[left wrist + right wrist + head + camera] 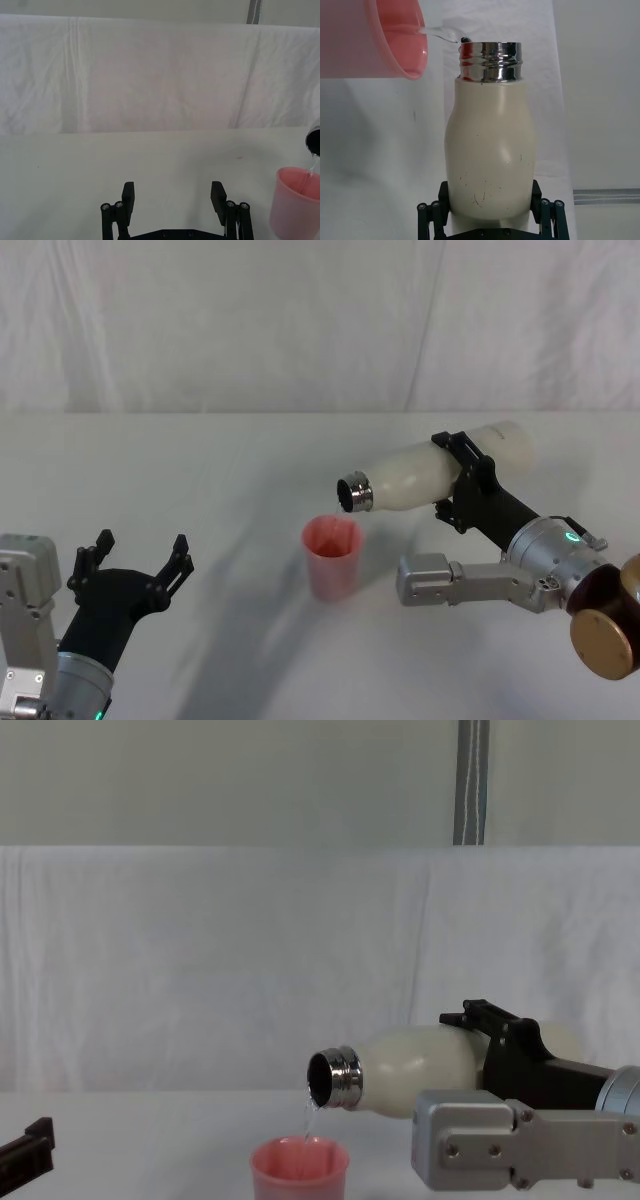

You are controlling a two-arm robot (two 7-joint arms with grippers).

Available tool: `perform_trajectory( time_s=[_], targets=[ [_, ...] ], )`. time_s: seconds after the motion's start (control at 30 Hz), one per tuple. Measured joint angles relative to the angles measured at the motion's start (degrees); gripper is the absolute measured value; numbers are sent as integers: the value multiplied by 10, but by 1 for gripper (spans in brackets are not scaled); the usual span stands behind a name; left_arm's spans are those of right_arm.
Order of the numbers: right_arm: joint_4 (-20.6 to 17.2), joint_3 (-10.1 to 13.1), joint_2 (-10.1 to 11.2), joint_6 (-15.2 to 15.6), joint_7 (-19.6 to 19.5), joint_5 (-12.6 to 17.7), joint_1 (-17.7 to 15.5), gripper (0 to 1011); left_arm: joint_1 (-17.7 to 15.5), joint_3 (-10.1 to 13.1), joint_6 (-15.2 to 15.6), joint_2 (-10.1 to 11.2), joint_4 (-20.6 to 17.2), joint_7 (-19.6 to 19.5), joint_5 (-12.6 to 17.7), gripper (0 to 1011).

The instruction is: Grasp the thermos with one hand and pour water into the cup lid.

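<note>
The right gripper [468, 483], fingers clamped round the thermos [430, 476], tips it nearly level above mid-table so its steel mouth clears the cup lid, a thin stream falling in. The left gripper [140, 558] idles spread open, empty, near the table's front left.

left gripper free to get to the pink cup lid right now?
Probably yes. The left gripper is open and low on the table, with bare cloth between it and the cup lid. But the thermos hangs tilted over the lid, pouring, so only a side approach.
</note>
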Motion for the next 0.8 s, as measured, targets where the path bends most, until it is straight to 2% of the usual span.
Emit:
perform_trajectory(
  time_s=[0.8],
  targets=[
    [-2,-1,1,1,-2,-4,1,950,0,0,0,0,0,0,0,1001]
  ],
)
